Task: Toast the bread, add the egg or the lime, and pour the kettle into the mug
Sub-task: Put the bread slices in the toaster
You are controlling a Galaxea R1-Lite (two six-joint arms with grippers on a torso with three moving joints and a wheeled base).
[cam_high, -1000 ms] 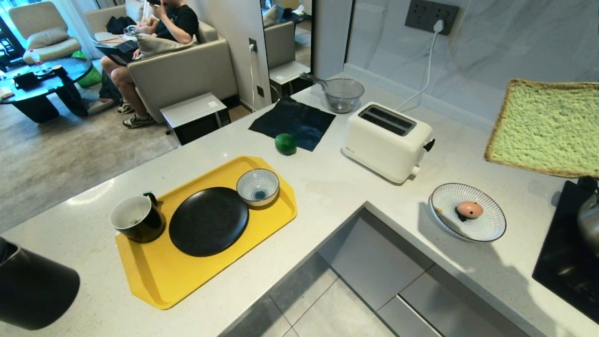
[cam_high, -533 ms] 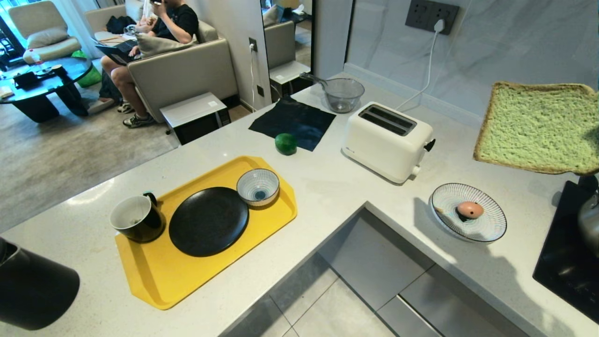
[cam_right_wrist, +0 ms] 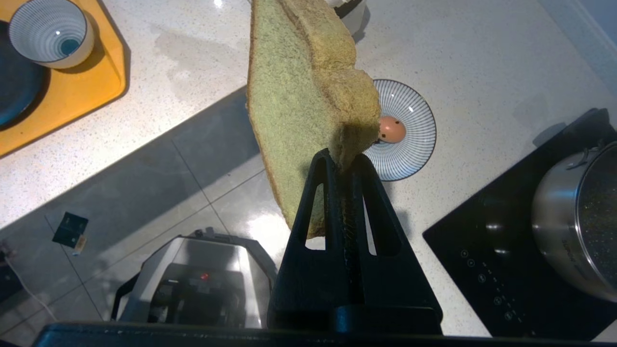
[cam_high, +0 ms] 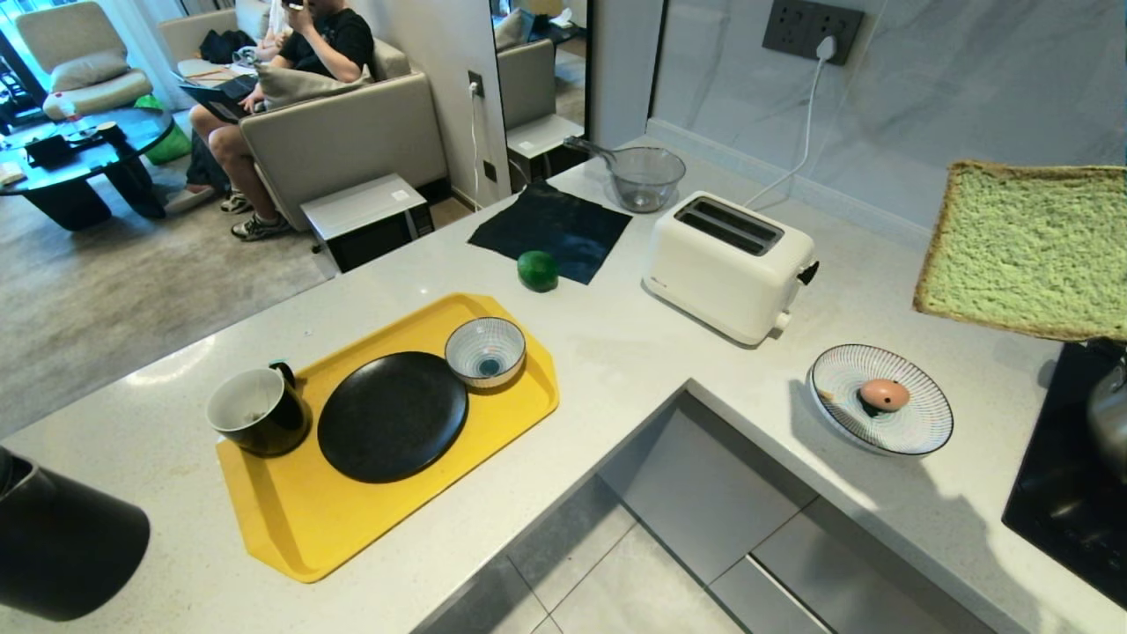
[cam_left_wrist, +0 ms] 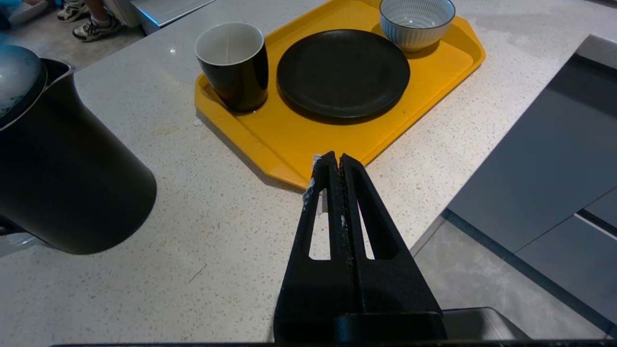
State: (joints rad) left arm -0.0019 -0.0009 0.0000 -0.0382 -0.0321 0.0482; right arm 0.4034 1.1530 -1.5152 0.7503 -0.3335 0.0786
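The bread (cam_right_wrist: 308, 111) is up in the air, pinched by one corner in the right gripper (cam_right_wrist: 343, 161), hanging high over the bench (cam_high: 616, 352) near the striped plate (cam_high: 924, 431) with the egg (cam_high: 883, 394). I guess it's held by the edge so it can drop into the toaster (cam_high: 726, 264) slots. Left gripper (cam_left_wrist: 335, 161) sits pressed together, empty, by the tray (cam_left_wrist: 299, 140).

The bread (cam_high: 1026, 249) hangs in the air above the counter (cam_high: 634, 361), right of the white toaster (cam_high: 726, 264).
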